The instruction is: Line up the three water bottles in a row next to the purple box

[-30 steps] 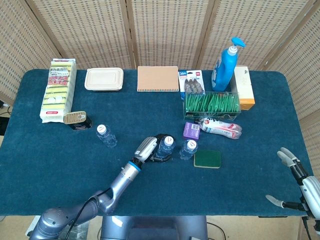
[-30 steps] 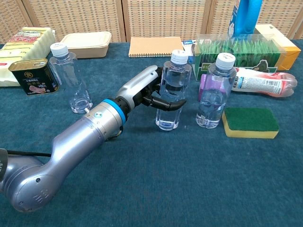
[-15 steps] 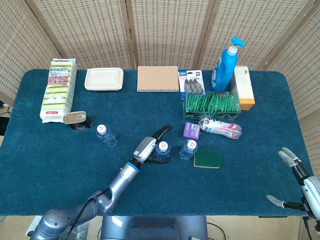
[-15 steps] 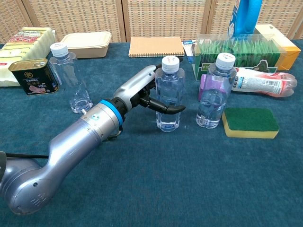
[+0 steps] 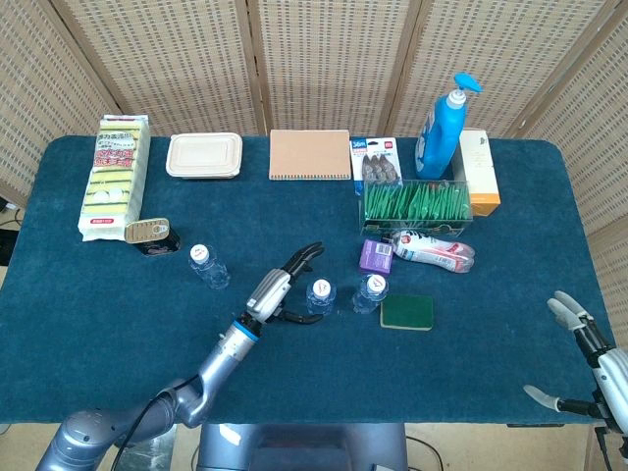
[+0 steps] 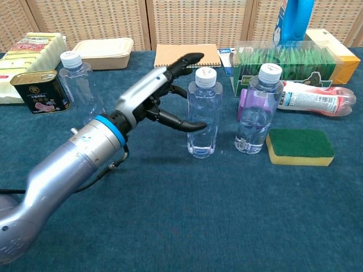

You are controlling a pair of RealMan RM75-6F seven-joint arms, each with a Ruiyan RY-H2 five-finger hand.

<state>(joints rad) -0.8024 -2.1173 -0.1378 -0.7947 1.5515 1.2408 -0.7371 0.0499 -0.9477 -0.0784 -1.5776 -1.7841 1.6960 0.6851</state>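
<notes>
The left hand (image 6: 161,96) hangs spread and empty beside the middle water bottle (image 6: 203,113), which stands upright near the bottle (image 6: 256,109) next to the purple box (image 5: 376,256); two bottles look placed. The third bottle (image 6: 84,93) stands well apart by the luncheon-meat tin (image 6: 41,91), so the next move calls for reaching left to fetch it. The right hand (image 5: 589,368) idles open at the table's (image 5: 294,383) edge.

A staged lab tabletop: blue felt table (image 5: 118,324), wicker screens (image 5: 324,59) behind, assorted household goods.

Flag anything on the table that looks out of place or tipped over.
One thing: a red-labelled bottle lies on its side right of the purple box, below the green packet box. The three water bottles stand upright.
</notes>
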